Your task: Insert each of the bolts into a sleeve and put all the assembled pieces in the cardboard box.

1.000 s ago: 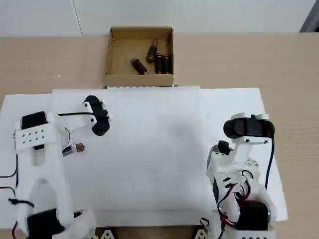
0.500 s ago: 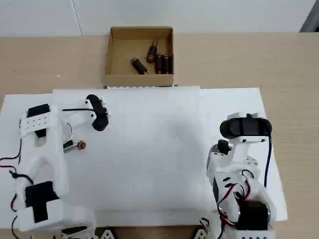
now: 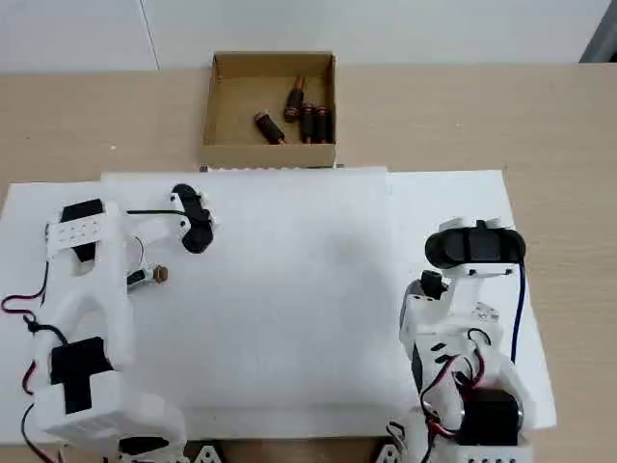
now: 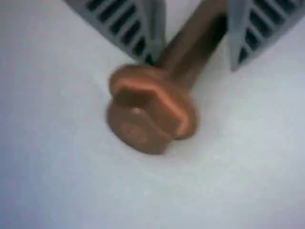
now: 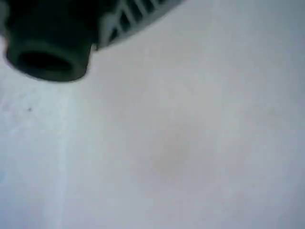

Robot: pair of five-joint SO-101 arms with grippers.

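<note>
A copper bolt (image 4: 152, 112) with a flanged hex head lies low over the white sheet (image 3: 289, 309). Its shank runs between the grey ribbed fingers (image 4: 128, 33) of my left gripper (image 4: 193, 47), which is shut on it. From above, that bolt (image 3: 159, 275) and left gripper (image 3: 143, 278) sit at the sheet's left side. A black sleeve (image 5: 47, 52) hangs above the sheet beside a ribbed finger (image 5: 133, 14) of my right gripper, which appears shut on it. The right arm (image 3: 472, 280) stands folded at the right. The cardboard box (image 3: 273, 154) at the back holds several assembled pieces (image 3: 307, 111).
The white sheet covers most of the wooden table (image 3: 463, 116) in front of the box. Cables trail from the left arm (image 3: 87, 289) near the sheet's left edge.
The left arm has swung, carrying the bolt a little farther back and to the right. The right arm has shifted only slightly.
</note>
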